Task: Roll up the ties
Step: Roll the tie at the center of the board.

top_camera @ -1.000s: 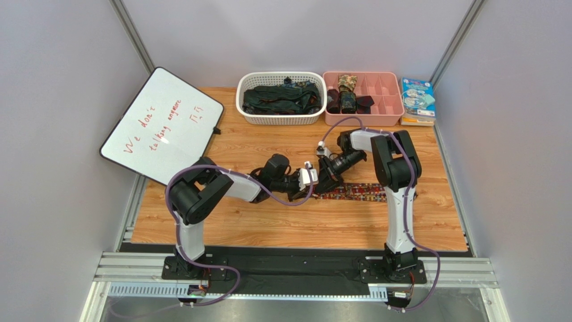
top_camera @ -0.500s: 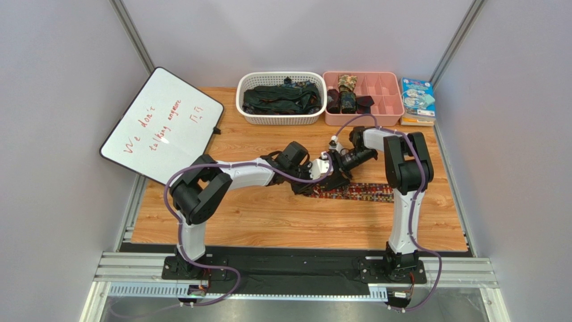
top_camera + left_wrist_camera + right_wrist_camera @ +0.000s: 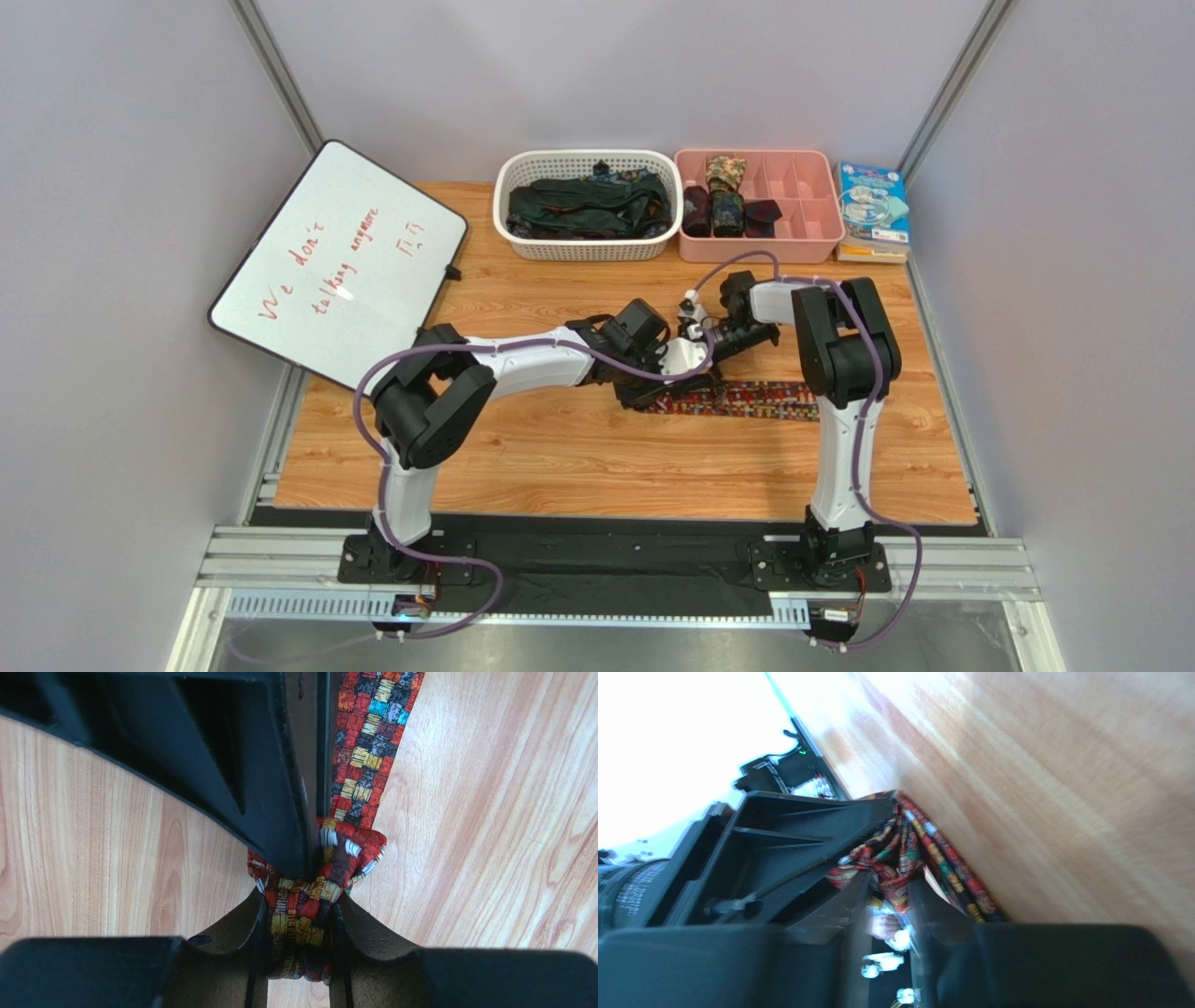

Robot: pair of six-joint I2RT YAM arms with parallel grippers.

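Note:
A patterned red-orange-yellow tie (image 3: 751, 402) lies flat across the middle of the table, its left end wound into a small coil (image 3: 309, 903). My left gripper (image 3: 657, 381) (image 3: 300, 913) is shut on that coil from the left. Facing it from the right, my right gripper (image 3: 697, 367) (image 3: 891, 889) pinches the same bunched fabric (image 3: 896, 850) at the fingertips. In the left wrist view the right gripper's black fingers (image 3: 281, 777) come down onto the coil and hide part of it. The loose length (image 3: 365, 735) runs away over the wood.
At the back stand a white basket (image 3: 589, 249) of dark ties and a pink divided tray (image 3: 807, 210) with a camouflage coil (image 3: 725, 172) and a dark coil (image 3: 727, 212). A whiteboard (image 3: 337, 259) leans at the left; a booklet stack (image 3: 874, 207) lies at the right.
The left arm has tilted its gripper, keeping the coil about where it was. The right gripper has hardly moved. The flat part of the tie looks shorter.

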